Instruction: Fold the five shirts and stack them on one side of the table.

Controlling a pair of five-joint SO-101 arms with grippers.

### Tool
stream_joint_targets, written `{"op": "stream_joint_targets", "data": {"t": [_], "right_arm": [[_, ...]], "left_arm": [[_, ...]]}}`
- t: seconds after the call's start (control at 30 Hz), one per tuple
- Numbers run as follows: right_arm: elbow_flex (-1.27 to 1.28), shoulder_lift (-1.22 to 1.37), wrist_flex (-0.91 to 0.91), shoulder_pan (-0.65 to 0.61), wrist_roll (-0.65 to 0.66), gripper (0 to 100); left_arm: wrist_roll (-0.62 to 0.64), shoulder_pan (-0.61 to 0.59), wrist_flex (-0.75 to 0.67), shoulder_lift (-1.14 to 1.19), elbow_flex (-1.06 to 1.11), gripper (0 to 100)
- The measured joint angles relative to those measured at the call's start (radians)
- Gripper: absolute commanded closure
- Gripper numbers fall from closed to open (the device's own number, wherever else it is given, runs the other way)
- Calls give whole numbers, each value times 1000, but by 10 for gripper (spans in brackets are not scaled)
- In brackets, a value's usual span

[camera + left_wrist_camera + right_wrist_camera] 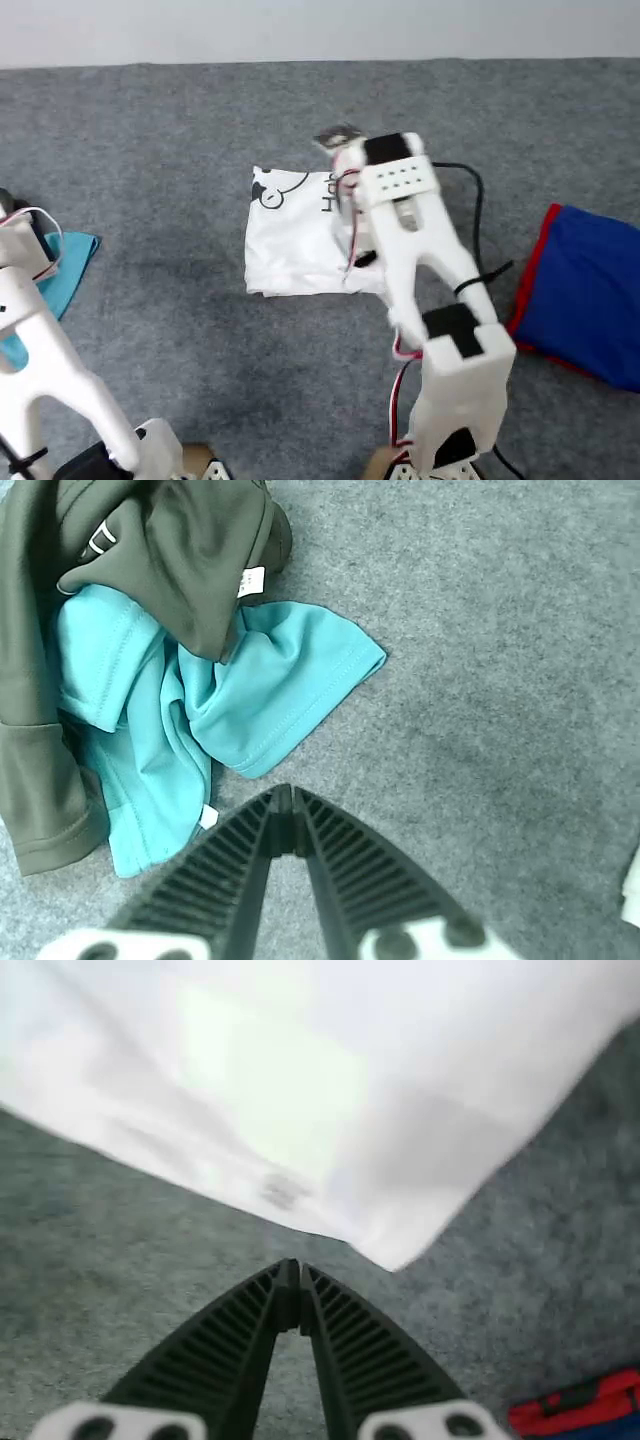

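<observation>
A folded white shirt with a black print lies at the table's middle. My right gripper is shut and empty, hovering just off the white shirt's edge over bare carpet; from above its tip sits at the shirt's near edge. My left gripper is shut and empty above the table, close to a crumpled teal shirt partly covered by a dark shirt. The teal shirt pokes out beside the left arm. A folded blue shirt with a red edge lies at the right.
The table is covered in grey carpet. A black cable runs along the right arm between the white and blue shirts. The blue and red cloth shows at a corner of the right wrist view.
</observation>
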Motion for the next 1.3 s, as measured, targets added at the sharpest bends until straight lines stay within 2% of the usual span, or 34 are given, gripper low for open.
{"op": "stream_joint_targets", "data": {"t": [0.13,0.3,0.4,0.57,0.93,1.3], "right_arm": [[0,-12,-52,-101,2,988],[2,61,-167,-167,2,988],[2,138,-212,-175,2,988],[11,213,-189,-196,2,988],[-52,150,-98,-209,2,988],[-112,195,-285,-269,2,987]], "left_arm": [[0,0,0,0,0,995],[0,0,0,0,0,995],[0,0,0,0,0,995],[0,0,0,0,0,995],[0,0,0,0,0,995],[0,0,0,0,0,995]]}}
